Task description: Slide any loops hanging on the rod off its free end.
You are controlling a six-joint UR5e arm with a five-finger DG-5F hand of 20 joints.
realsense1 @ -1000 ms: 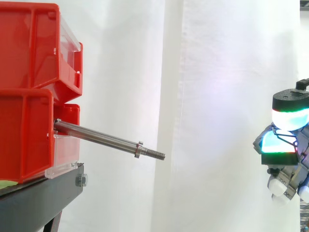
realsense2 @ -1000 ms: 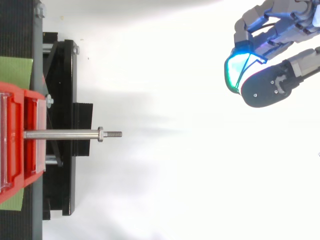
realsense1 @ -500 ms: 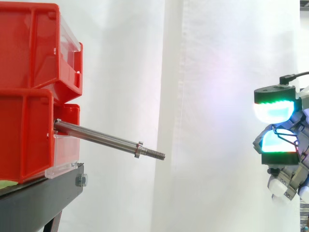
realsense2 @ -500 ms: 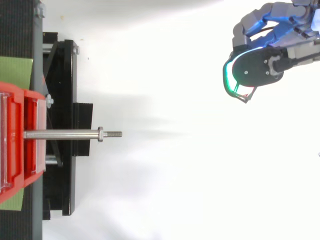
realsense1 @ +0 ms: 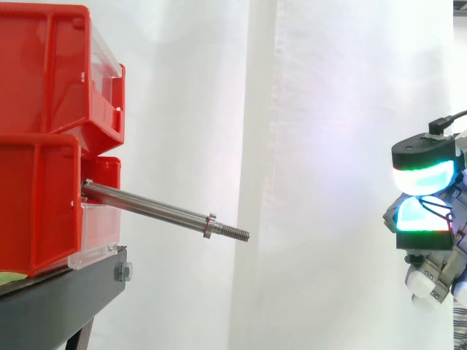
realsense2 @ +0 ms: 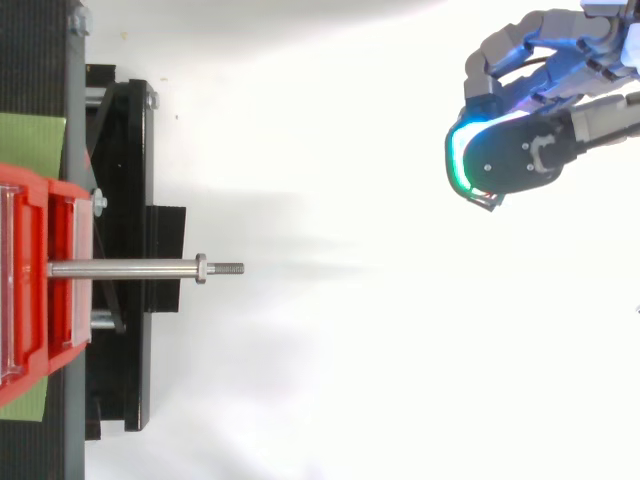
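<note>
Side view, far left: an upper red bin (realsense1: 51, 73) sits stacked on a lower red bin (realsense1: 36, 204), each with a clear front panel.
Support: both bins rest on a black stand (realsense1: 66, 292); in the top view the stand (realsense2: 130, 200) runs along the left edge with a green sheet (realsense2: 30, 140) beside it.
Rod, location: the rod (realsense1: 146, 206) is fixed at the front of the lower red bin and projects to the right, sloping slightly downward toward its free end.
Rod, surface: the shaft shows bare polished metal from the bin to the nut (realsense1: 209, 225).
Rod, free end: a short threaded tip (realsense1: 235, 232) extends past the nut and points into open space.
Rod, top view: the rod (realsense2: 120, 268) lies horizontal, with the nut (realsense2: 201, 268) just short of the tip.
Background: a white curtain (realsense1: 328, 109) hangs behind the work.
Hand, location: the hand (realsense1: 427, 219) is at the far right edge, well apart from the rod and at about the height of the threaded tip.
Hand, top view: the hand (realsense2: 515, 160) is in the upper right corner, off to one side of the rod's line.
Hand, state: the fingers are bent inward, narrow, with a thin dark loop held between them.
Hand, pads: the fingertips (realsense1: 425, 175) glow green and cyan; lower pads glow white.
</note>
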